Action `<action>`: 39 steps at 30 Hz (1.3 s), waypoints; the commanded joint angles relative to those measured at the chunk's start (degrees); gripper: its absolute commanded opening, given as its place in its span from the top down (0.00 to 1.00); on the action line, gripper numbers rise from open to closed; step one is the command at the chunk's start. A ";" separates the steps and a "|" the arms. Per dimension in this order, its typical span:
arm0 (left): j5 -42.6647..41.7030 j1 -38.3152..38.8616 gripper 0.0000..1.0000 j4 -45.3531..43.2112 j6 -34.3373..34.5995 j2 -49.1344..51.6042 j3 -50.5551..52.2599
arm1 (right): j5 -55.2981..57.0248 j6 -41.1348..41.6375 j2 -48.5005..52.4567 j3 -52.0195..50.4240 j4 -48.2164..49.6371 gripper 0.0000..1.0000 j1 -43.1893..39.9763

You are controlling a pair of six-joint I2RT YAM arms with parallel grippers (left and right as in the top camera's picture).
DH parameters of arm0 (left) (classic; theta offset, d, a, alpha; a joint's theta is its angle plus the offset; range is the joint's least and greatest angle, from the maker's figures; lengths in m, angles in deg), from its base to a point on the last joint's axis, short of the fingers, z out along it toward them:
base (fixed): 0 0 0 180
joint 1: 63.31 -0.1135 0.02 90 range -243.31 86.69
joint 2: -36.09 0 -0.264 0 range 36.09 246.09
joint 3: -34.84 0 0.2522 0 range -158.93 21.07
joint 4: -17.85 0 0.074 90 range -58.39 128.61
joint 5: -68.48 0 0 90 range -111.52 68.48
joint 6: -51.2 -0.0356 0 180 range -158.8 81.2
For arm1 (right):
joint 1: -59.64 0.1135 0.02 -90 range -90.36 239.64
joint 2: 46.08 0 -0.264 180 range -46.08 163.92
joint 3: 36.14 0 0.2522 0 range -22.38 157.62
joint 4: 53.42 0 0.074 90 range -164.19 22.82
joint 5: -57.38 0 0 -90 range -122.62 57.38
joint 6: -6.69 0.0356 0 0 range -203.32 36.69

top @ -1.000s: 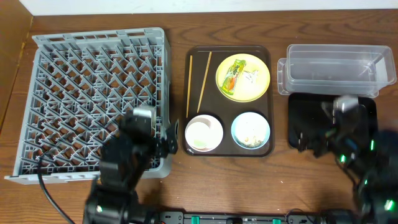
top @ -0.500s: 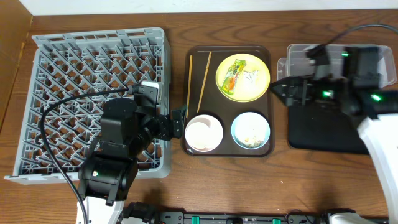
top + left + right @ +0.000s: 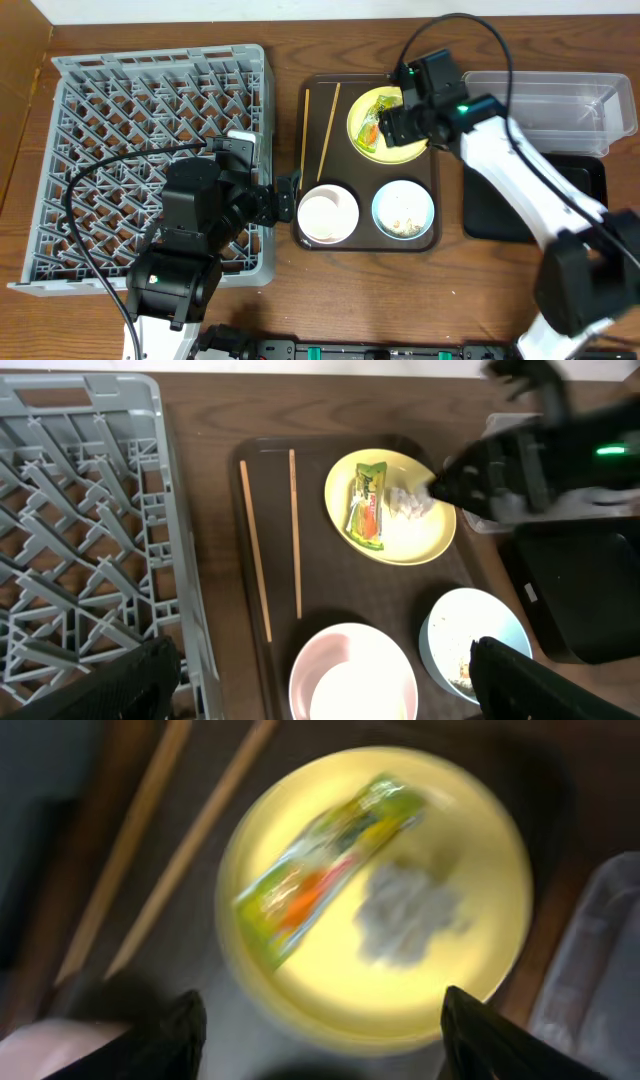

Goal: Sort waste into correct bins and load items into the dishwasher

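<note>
Right gripper hangs over the plate, fingers spread, nothing between them. Wrapper lies diagonally on the plate, with the tissue just beside it; the right wrist view is blurred, so contact cannot be told. Plate sits at the far right of the brown tray. Chopsticks lie along the tray's left side, white bowl near left, blue bowl near right with scraps inside. Left gripper is spread wide and empty at the right edge of the rack, near the white bowl. Tub and black tray stand right of the brown tray.
</note>
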 commanded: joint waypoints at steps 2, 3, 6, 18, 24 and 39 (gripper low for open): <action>-0.92 0.04 0.07 -0.17 0.52 -0.13 -1.22 | 9.88 5.14 8.28 0.55 4.26 0.23 -0.68; -0.92 0.04 0.07 -0.15 0.52 -0.13 -1.22 | 9.73 6.99 9.49 0.55 4.66 0.23 -1.09; -0.92 0.04 0.07 -0.17 0.52 -0.15 -1.22 | 3.69 9.14 12.79 0.52 5.57 0.26 -1.57; -0.92 0.04 0.07 -0.17 0.52 -0.13 -1.22 | 7.56 10.58 1.18 0.98 3.61 0.99 -2.10; -0.92 0.04 0.07 -0.17 0.52 -0.15 -1.22 | 9.77 12.79 -9.46 0.98 -0.46 0.99 -8.28; -0.92 0.04 0.07 -0.17 0.52 -0.15 -1.22 | -2.32 9.86 -7.63 2.29 -3.37 0.12 -22.58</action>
